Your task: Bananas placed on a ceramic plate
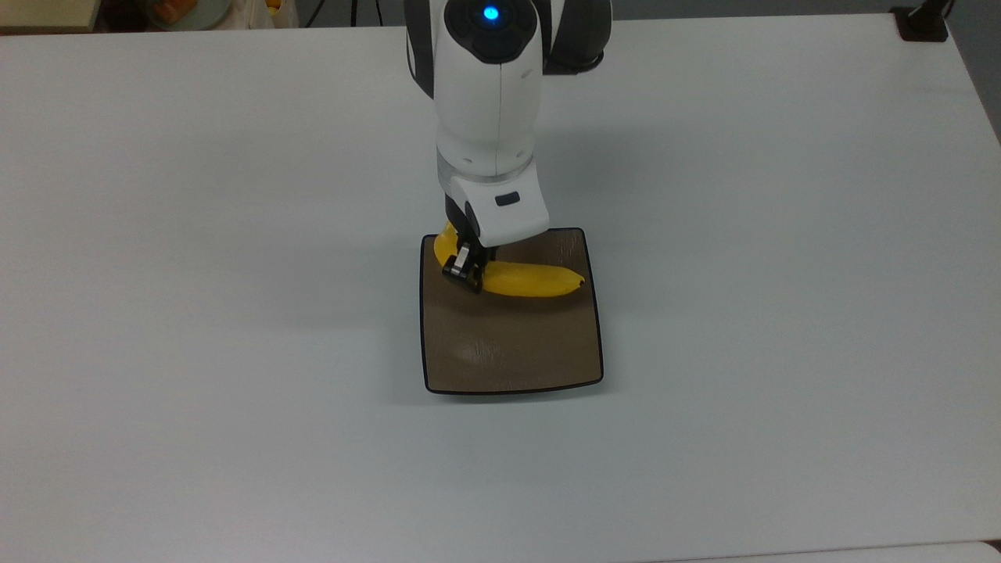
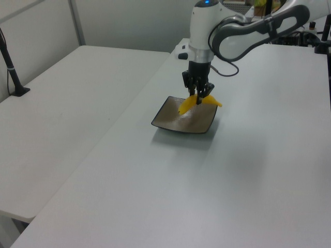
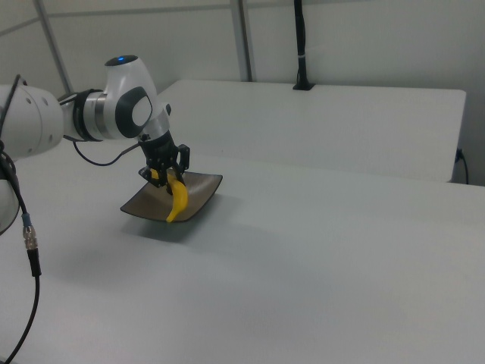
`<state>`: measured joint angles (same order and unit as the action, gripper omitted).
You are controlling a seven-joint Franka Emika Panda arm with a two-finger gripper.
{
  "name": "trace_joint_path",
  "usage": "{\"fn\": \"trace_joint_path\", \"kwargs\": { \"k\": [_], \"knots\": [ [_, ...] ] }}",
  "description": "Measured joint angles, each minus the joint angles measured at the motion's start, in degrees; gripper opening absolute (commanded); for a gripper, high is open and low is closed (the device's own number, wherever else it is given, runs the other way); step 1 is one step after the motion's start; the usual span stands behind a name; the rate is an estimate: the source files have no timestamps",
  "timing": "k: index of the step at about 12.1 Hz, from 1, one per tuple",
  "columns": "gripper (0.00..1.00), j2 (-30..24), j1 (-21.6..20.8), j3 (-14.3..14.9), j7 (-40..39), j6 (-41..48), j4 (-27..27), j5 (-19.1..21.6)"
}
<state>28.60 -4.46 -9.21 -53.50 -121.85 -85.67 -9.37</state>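
Gripping the banana (image 1: 532, 280) around its middle, the gripper (image 1: 469, 270) holds it above the plate (image 1: 512, 356) — let go from this height, it could roll or bounce over the rim onto the table (image 1: 782, 313).
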Motion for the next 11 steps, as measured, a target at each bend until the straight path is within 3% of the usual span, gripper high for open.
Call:
{"fn": "trace_joint_path", "kwargs": {
  "k": [3, 5, 7, 8, 11],
  "knots": [
    [0.00, 1.05, -0.32, 0.49, 0.00, -3.52, 0.73, -0.02],
    [0.08, 1.25, -0.32, 0.55, 0.00, -3.52, 1.97, -0.02],
    [0.56, 2.30, -0.49, 0.55, 0.14, -3.53, 2.73, -0.02],
    [1.00, 2.84, -0.68, 0.55, 1.54, -3.82, 2.98, -0.02],
    [1.00, 3.34, -1.06, 0.55, 5.69, -7.23, 3.07, -0.02]
  ]
}}
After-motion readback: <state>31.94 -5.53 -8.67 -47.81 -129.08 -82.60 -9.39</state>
